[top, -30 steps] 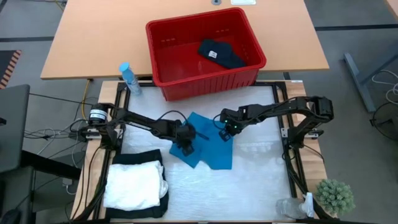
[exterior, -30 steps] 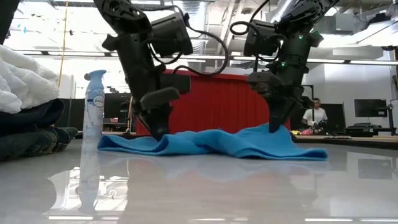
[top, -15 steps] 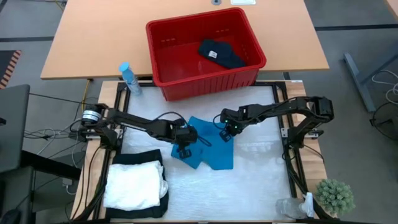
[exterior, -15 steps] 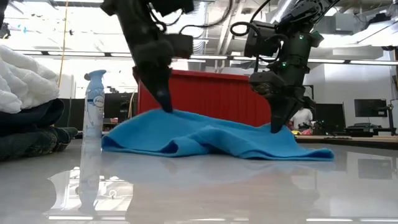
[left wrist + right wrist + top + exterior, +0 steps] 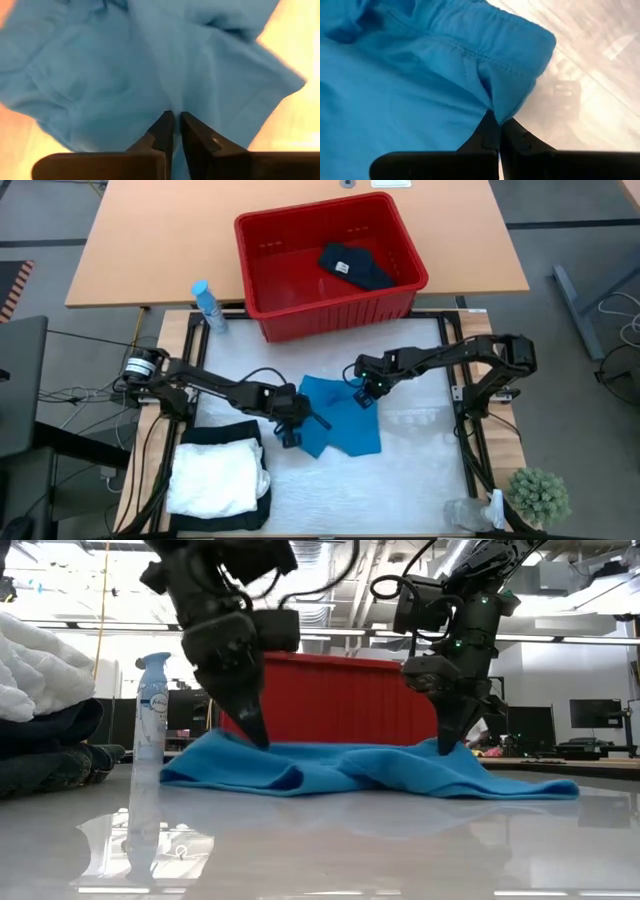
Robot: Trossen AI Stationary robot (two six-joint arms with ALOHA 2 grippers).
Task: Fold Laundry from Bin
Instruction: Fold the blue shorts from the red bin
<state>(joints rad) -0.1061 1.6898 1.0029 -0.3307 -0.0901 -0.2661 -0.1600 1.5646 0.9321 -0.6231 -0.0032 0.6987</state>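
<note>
The left tool (image 5: 289, 427) is pinched on the near-left part of the blue cloth (image 5: 335, 420), its two dark fingers (image 5: 165, 131) pressed almost together with a fold of the fabric between their tips. In the low view this tool (image 5: 253, 732) points steeply down into a raised ridge of the cloth (image 5: 350, 768), and the left arm behind it stretches low and nearly straight across the counter (image 5: 420, 470) from its base at the left edge. The right tool (image 5: 366, 393) is likewise clamped on the cloth, at its far-right hemmed edge, where the fingers (image 5: 492, 134) grip a puckered corner just under the seam. In the low view it (image 5: 449, 742) hangs nearly vertical, tips down on the fabric, and the right arm reaches in from the right side, bent at the elbow. The cloth lies crumpled on the middle of the counter between the two tools, lifted a little at both grips and flat toward the right. At the near-left corner lies a white crinkled piece (image 5: 215, 475) on top of black cloth (image 5: 225, 433). The red bin (image 5: 275, 280) stands beyond the counter's far edge with a dark garment (image 5: 355, 265) inside. A spray bottle (image 5: 207, 305) stands left of the bin, and a small plant (image 5: 540, 495) sits at the near-right corner.
</note>
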